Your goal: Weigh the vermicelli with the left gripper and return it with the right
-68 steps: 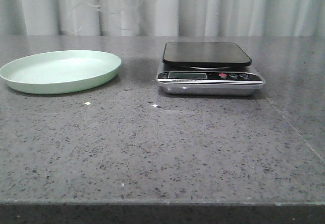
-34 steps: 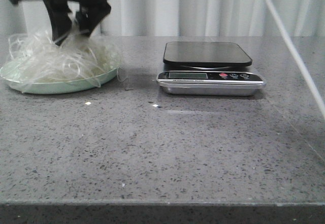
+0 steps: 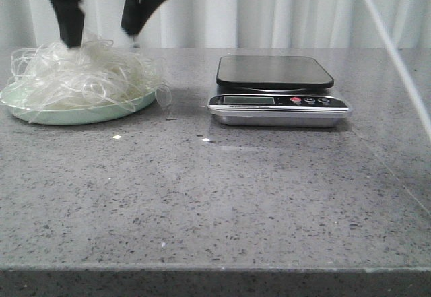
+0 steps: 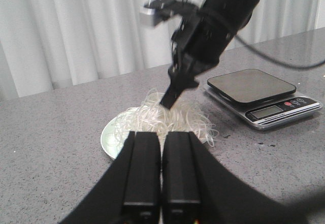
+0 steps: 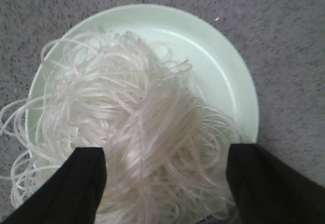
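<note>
The vermicelli [image 3: 81,75] lies as a loose whitish tangle on the pale green plate [image 3: 67,116] at the left of the table. My right gripper [image 3: 101,27] hangs just above it, open and empty, a finger on either side of the heap's top. In the right wrist view the open gripper [image 5: 165,150] straddles the vermicelli [image 5: 137,117] on the plate [image 5: 223,66]. My left gripper [image 4: 161,135] is shut and empty, held back from the plate [image 4: 109,137] and the vermicelli [image 4: 167,120]. It does not show in the front view.
A kitchen scale [image 3: 275,75] with a black platform stands to the right of the plate, nothing on it; it also shows in the left wrist view [image 4: 254,87]. A thin pale line [image 3: 390,48] crosses the right side. Curtains hang behind the grey table.
Earlier the plate was bare with strands hanging at the top. The right gripper brought the vermicelli down onto the plate, opened, and has risen a little.
</note>
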### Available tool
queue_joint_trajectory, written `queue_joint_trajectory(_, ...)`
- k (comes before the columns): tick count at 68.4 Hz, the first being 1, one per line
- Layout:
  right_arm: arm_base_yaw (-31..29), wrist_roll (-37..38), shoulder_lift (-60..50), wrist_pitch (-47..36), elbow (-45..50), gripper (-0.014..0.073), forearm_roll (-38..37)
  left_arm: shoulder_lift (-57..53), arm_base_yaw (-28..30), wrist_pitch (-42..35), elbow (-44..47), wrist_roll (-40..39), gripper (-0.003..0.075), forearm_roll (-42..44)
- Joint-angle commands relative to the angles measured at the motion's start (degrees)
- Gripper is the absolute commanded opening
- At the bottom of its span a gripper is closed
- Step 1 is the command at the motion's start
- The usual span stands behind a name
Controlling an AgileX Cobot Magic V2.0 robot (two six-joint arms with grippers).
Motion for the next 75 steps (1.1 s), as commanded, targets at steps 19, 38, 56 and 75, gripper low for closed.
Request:
queue_joint_trajectory(19, -5.3, -0.6, -17.7, -4.2, 3.3, 0.0598, -0.4, 1.0, 0.1, -4.1, -1.4, -0.5, 0.0134, -0.4)
queue_joint_trajectory(38, -9.5, -0.6, -36.5, -17.7, 27.6, 0.0598, -0.2, 1.0, 0.1, -4.1, -1.4, -0.5, 0.0134, -0.4)
queue_joint_trajectory(56, -10.7, -0.6, -57.0, -28.2, 50.9, 0.0598, -0.3, 1.0, 0.1, -4.1, -1.4, -0.5, 0.0134, -0.4)
queue_joint_trajectory(75, -10.7, -0.6, -77.7, -33.2, 69.7, 0.0598, -1.1, 1.0, 0.1, -4.1, -1.4, -0.5, 0.0134, -0.4)
